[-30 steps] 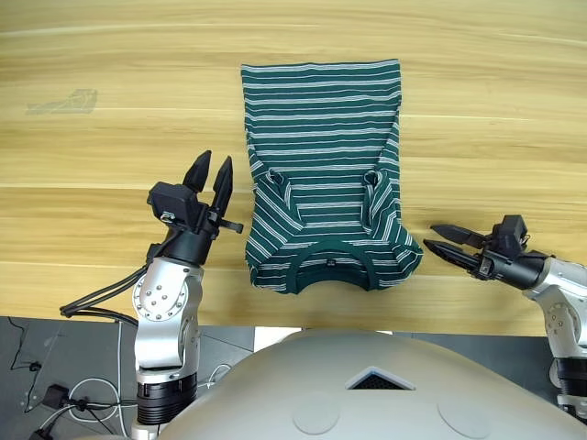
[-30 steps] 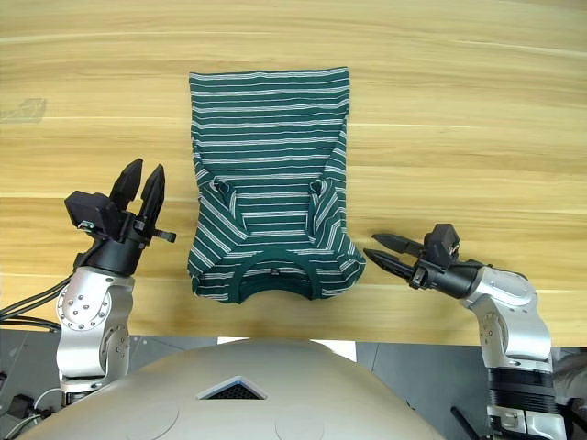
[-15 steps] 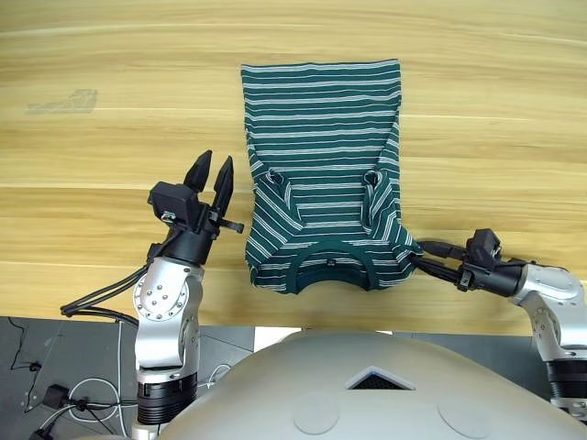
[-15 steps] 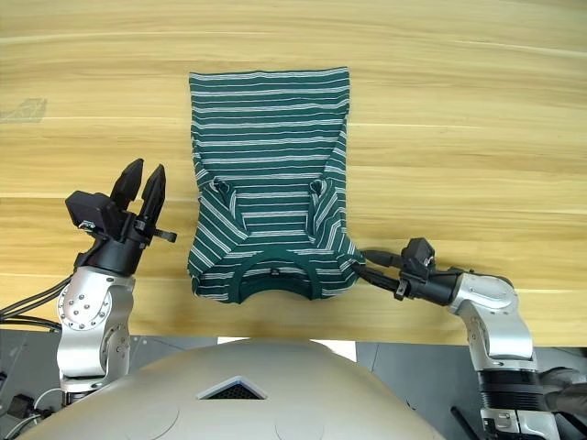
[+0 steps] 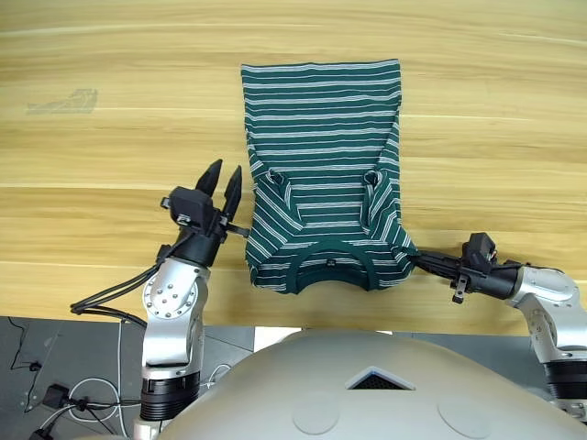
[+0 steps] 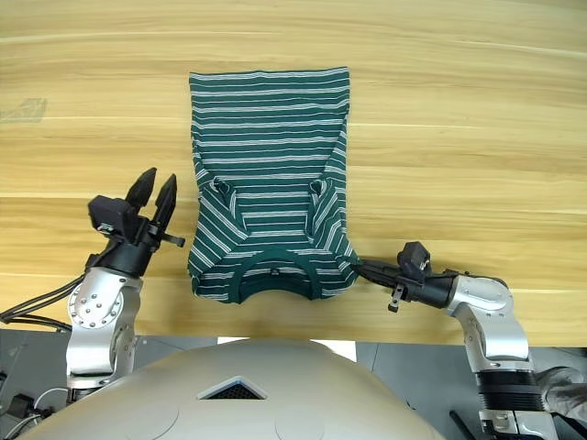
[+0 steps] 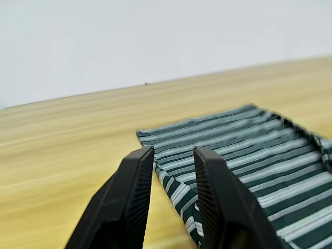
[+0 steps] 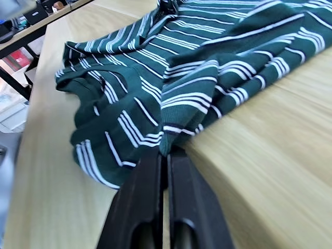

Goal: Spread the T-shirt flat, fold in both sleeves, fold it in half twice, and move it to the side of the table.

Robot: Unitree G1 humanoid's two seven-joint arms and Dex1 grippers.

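Observation:
A dark green T-shirt (image 5: 321, 156) with white stripes lies on the wooden table (image 5: 110, 55), both sleeves folded in over its body and its collar (image 5: 332, 249) nearest me. My right gripper (image 5: 415, 260) lies low on the table at the shirt's near right corner, and in the right wrist view it (image 8: 166, 154) is shut on the cloth's edge (image 8: 171, 132). My left gripper (image 5: 226, 170) stands open just left of the shirt's near left side, tips pointing away from me. The left wrist view has the shirt's edge (image 7: 171, 184) between its open fingers (image 7: 136, 181).
The table's front edge (image 5: 110, 307) runs just below both grippers. Bare wood spreads wide to the left, right and beyond the shirt. A faint pale mark (image 5: 62, 101) sits at the far left. Cables (image 5: 101, 298) hang below the left arm.
My right gripper slid left to the shirt's near right corner and closed on it. My left gripper shifted right, closer to the shirt's side, still open.

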